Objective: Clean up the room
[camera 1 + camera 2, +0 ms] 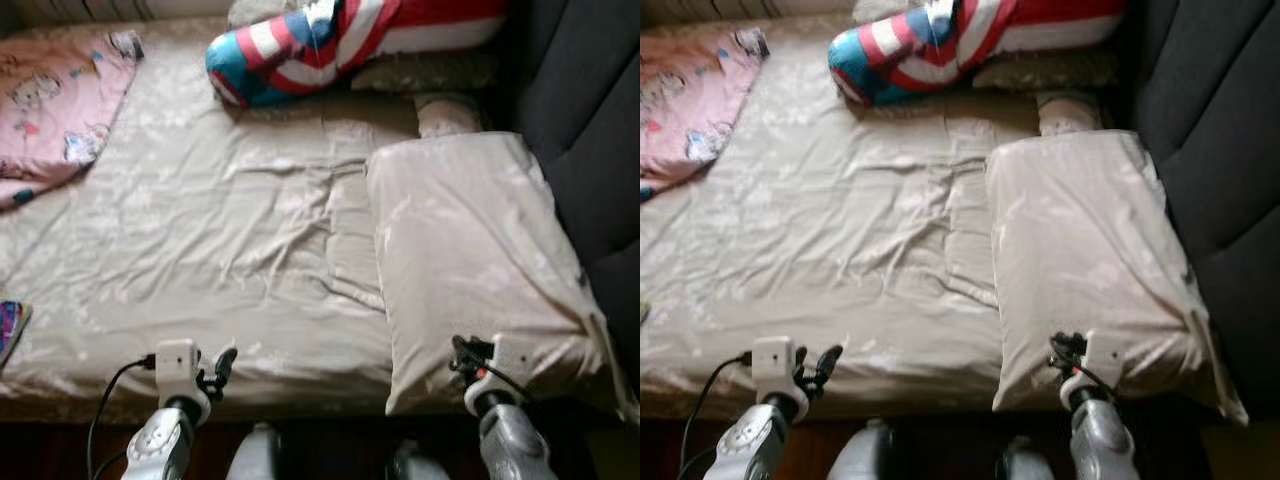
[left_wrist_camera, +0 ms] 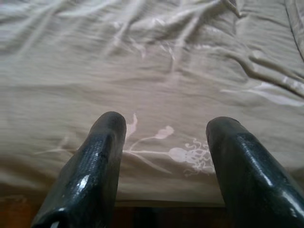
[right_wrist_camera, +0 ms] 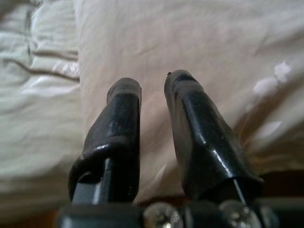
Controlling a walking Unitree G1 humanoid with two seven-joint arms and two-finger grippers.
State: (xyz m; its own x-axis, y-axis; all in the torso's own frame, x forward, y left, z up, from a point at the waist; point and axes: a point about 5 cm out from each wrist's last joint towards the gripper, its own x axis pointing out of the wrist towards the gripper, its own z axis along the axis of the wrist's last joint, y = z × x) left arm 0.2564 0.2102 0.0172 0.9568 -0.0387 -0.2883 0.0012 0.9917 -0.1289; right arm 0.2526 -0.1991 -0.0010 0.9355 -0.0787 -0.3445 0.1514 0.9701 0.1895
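The big pillow (image 1: pixel 470 270) lies on the bed (image 1: pixel 220 260), long way pointing away from the robot. The right pincer (image 3: pixel 152 92), nearly closed, is right at its near end. The left pincer (image 2: pixel 164 128) is open.

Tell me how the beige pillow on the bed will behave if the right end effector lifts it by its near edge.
The pillow looks soft and creased, so it would probably sag and fold rather than stay flat. Its cover has a sheen, so it may slip between the fingers. It seems puffy and likely light for its size. The right end effector sits at its near edge, with its fingers slightly apart.
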